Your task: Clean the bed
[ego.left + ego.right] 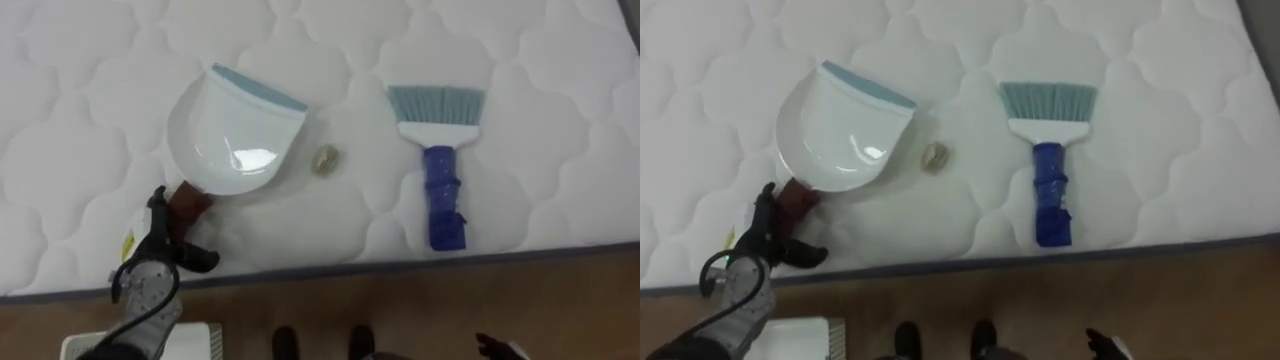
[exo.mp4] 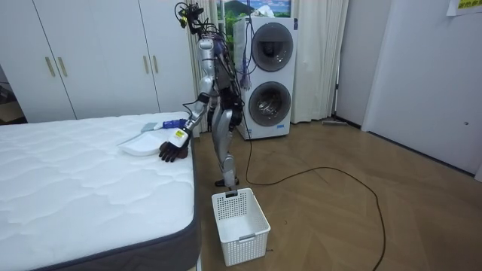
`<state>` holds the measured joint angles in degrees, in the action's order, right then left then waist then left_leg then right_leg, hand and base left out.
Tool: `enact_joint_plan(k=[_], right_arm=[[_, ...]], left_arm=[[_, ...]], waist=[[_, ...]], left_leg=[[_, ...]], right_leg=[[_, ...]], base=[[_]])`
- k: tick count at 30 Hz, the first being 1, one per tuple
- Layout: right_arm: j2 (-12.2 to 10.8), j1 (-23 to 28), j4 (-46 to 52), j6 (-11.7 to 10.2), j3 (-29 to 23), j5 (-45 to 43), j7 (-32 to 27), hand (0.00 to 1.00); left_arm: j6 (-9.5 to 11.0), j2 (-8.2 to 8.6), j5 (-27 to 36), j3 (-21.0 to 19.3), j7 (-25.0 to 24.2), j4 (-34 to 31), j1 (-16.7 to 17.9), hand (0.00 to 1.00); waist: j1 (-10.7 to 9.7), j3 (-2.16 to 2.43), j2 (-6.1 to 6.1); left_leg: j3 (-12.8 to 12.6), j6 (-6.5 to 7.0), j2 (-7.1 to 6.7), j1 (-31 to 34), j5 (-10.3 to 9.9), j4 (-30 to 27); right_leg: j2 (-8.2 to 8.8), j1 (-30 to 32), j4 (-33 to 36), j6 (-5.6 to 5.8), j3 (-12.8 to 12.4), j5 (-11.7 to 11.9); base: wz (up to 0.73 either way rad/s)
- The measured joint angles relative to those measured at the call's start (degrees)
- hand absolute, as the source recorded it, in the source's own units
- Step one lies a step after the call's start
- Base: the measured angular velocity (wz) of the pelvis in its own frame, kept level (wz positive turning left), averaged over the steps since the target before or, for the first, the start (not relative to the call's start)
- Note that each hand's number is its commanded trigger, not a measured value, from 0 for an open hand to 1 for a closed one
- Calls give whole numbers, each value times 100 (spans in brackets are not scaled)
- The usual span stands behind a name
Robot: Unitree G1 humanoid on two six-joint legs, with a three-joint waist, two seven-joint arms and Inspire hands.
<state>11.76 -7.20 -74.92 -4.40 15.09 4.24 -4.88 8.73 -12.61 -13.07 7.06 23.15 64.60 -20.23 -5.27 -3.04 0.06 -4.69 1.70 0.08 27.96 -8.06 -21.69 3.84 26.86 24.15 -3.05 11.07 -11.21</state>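
Note:
A white dustpan [image 1: 235, 130] with a blue-grey lip lies on the white quilted mattress [image 1: 80, 120], its reddish-brown handle [image 1: 190, 205] pointing toward the bed's near edge. My left hand [image 1: 165, 240] rests at that handle, fingers straight beside it and thumb spread, not closed round it. Just right of the pan lies a small crumpled scrap [image 1: 326, 159]. Farther right lies a brush [image 1: 440, 150] with grey-blue bristles and a blue handle. A dark tip of my right hand [image 1: 497, 348] shows low over the floor.
The mattress's grey edge [image 1: 400, 265] runs across in front of me, with wooden floor below it. A white slatted basket [image 2: 241, 218] stands on the floor beside the bed, near my feet. Wardrobes and stacked washing machines [image 2: 267, 71] stand behind.

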Motion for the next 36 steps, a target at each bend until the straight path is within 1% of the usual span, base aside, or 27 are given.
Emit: enact_joint_plan(k=[1, 2, 3, 4, 7, 9, 11, 13, 14, 18, 20, 21, 26, 30, 33, 36], right_arm=[[1, 0, 27, -4, 1, 0, -4, 0], [-2, 5, 67, 7, 19, -8, -5, 0], [2, 10, 83, 12, 57, -13, -12, 0], [20, 23, 142, 22, 118, -24, -31, 0], [19, 26, 233, 69, 233, -12, -55, 0], [28, 29, 288, 73, 328, -1, -95, 0], [33, 57, 358, 75, 392, -2, -152, 0], [34, 57, 362, 76, 396, -2, -153, 0], [33, 61, 360, 78, 396, 1, -153, 0], [32, 114, 360, 76, 398, -1, -158, 0], [26, 163, 358, 81, 402, -1, -163, 0], [25, 167, 356, 82, 406, 0, -163, 0], [22, 149, 360, 138, 632, 16, -204, 0], [25, 146, 360, 162, 721, 164, -204, 0], [24, 144, 361, 209, 744, 323, -181, 0], [23, 143, 360, 308, 745, 469, -126, 0]], left_arm=[[0, -14, 1, 0, 12, 9, -33, 43], [0, -27, 0, -3, 39, 31, -64, 75], [-1, -31, 1, -4, 49, 41, -78, 94], [-2, -43, 2, -3, 77, 51, -115, 100], [-27, -72, -4, -4, 149, 95, -224, 100], [-69, -112, -5, -13, 264, 150, -292, 100], [-106, -272, -1, -18, 352, 199, -411, 100], [-115, -344, -2, -16, 348, 221, -437, 100], [-127, -348, -3, -13, 352, 231, -438, 100], [-144, -292, 2, 12, 362, 300, -435, 100], [-230, -248, 3, 79, 353, 311, -435, 100], [-237, -241, 3, 106, 342, 316, -435, 100], [-247, -143, 6, 237, 267, 426, -436, 100], [-265, -141, 0, 266, 260, 465, -444, 100], [-339, -149, -14, 345, 255, 521, -445, 100], [-350, -153, -21, 345, 254, 533, -450, 100]], waist=[[-9, -9, -14], [-12, -29, -45], [-20, -32, -53], [-46, -36, -58], [-55, -41, -72], [-57, -44, -76], [-72, -50, -87], [-71, -49, -90], [-83, -49, -90], [-99, -49, -91], [-102, -48, -89], [-105, -48, -89], [-136, -48, -90], [-138, -48, -90], [-129, -47, -94], [-128, -48, -100]], left_leg=[[-1, 0, -2, 45, 0, -23], [-2, 1, -2, 64, 0, -41], [-1, 1, -3, 84, 0, -61], [-1, 1, -2, 154, 0, -114], [-59, 5, 6, 286, -3, -214], [-84, 9, 9, 315, -4, -247], [-108, 13, 7, 330, -7, -308], [-138, 14, 11, 313, -7, -321], [-147, 14, 5, 304, -7, -327], [-159, 26, 8, 299, -6, -327], [-163, 28, 10, 296, -7, -309], [-165, 28, 10, 296, -7, -306], [-143, 28, 11, 297, -10, -298], [-137, 30, 12, 299, -11, -299], [-158, 31, 13, 294, -12, -297], [-167, 31, 16, 282, -12, -299]], right_leg=[[5, 40, 15, -3, 1, -20], [12, 76, 60, -5, -12, -21], [15, 95, 85, -6, -13, -21], [18, 149, 128, -8, -8, -22], [35, 305, 265, -20, -19, -32], [39, 329, 284, -27, -33, -89], [61, 359, 388, -32, -36, -120], [66, 361, 421, -32, -60, -120], [80, 361, 445, -32, -58, -123], [84, 357, 453, -31, -45, -122], [83, 357, 451, -31, -38, -123], [83, 357, 451, -31, -35, -123], [82, 355, 455, -33, -11, -122], [87, 353, 451, -33, 2, -123], [89, 353, 444, -33, -10, -123], [85, 338, 432, -33, -12, -123]], base=[[0], [0], [3], [6], [2], [-4], [0], [-3], [-5], [0], [0], [0], [1], [0], [0], [0]])
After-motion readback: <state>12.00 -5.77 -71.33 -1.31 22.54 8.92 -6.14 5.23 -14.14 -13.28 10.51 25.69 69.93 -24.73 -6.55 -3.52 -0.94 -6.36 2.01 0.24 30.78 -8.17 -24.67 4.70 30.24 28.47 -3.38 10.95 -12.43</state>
